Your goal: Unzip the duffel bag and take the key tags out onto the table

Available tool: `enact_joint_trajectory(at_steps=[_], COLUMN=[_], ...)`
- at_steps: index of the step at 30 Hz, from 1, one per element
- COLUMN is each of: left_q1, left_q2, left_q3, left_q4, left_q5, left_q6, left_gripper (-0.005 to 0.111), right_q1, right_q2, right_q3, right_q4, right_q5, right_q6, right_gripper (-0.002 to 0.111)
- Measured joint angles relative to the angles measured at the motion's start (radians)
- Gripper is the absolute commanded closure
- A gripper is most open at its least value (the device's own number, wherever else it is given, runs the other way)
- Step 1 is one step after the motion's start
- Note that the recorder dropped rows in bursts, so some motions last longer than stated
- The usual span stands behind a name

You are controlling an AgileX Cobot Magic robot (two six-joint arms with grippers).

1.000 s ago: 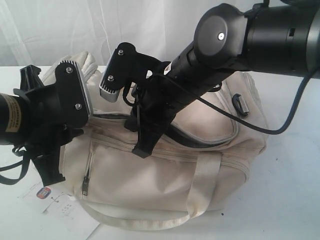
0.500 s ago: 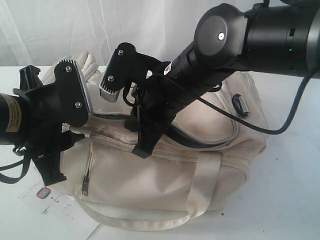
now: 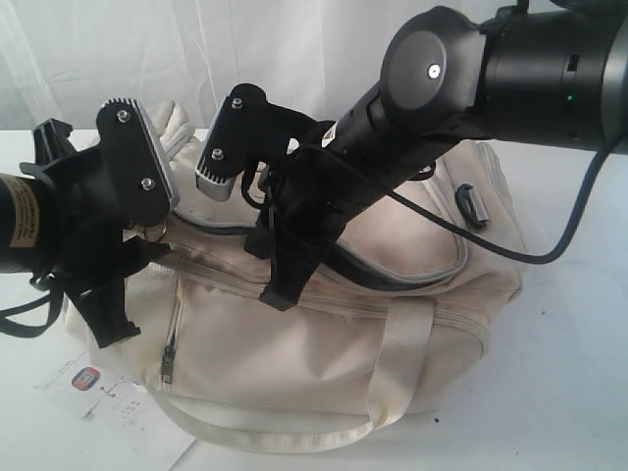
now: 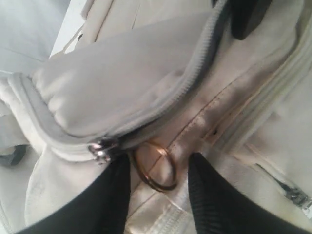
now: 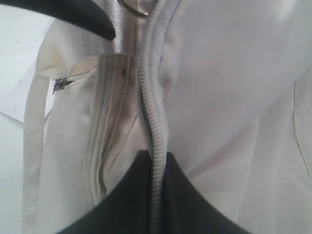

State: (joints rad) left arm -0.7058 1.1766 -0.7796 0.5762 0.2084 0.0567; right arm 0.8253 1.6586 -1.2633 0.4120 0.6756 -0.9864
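Note:
The cream duffel bag (image 3: 324, 343) lies on the white table (image 3: 569, 383). A dark gap shows along its grey-trimmed top zipper (image 3: 392, 280). At the bag's left end my left gripper (image 3: 132, 289) is open. In the left wrist view its black fingers (image 4: 114, 195) stand either side of the brass pull ring (image 4: 168, 158), beside the metal slider (image 4: 100, 148). My right gripper (image 3: 280, 289) reaches across to the bag's middle. It is shut on the zipper edge (image 5: 148, 97), which runs between its fingertips (image 5: 156, 156). The key tags are hidden.
A white paper hang-tag (image 3: 113, 397) with a small orange-blue logo lies on the table by the bag's front left corner. A webbing handle (image 3: 402, 363) drapes over the front. The front pocket's zip pull (image 3: 167, 365) hangs at the left. A black cable (image 3: 579, 221) trails from the right arm.
My left gripper has risen and shifted a little left at the bag's end. The right arm and the bag have stayed put.

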Motion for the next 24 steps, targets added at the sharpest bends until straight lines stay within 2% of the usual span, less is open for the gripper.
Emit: enact_joint_trajectory(at_steps=[5, 13, 17, 24], left_q1=[0.038, 0.042, 0.042, 0.042], left_q2=[0.000, 0.000, 0.000, 0.000], left_q3=[0.000, 0.000, 0.000, 0.000], left_q4=[0.000, -0.004, -0.068, -0.276], left_q5=[-0.011, -0.042, -0.042, 0.016], left_q6=[-0.073, -0.141, -0.153, -0.154], left_gripper=[0.063, 0.063, 0.063, 0.043], right_q1=[0.000, 0.000, 0.000, 0.000], right_q2=[0.000, 0.000, 0.000, 0.000], right_q3=[0.000, 0.000, 0.000, 0.000], right_q4=[0.000, -0.003, -0.002, -0.002], right_q5=[0.000, 0.002, 0.002, 0.004], right_q6=[0.000, 0.000, 0.000, 0.000], right_gripper=[0.108, 0.108, 0.108, 0.108])
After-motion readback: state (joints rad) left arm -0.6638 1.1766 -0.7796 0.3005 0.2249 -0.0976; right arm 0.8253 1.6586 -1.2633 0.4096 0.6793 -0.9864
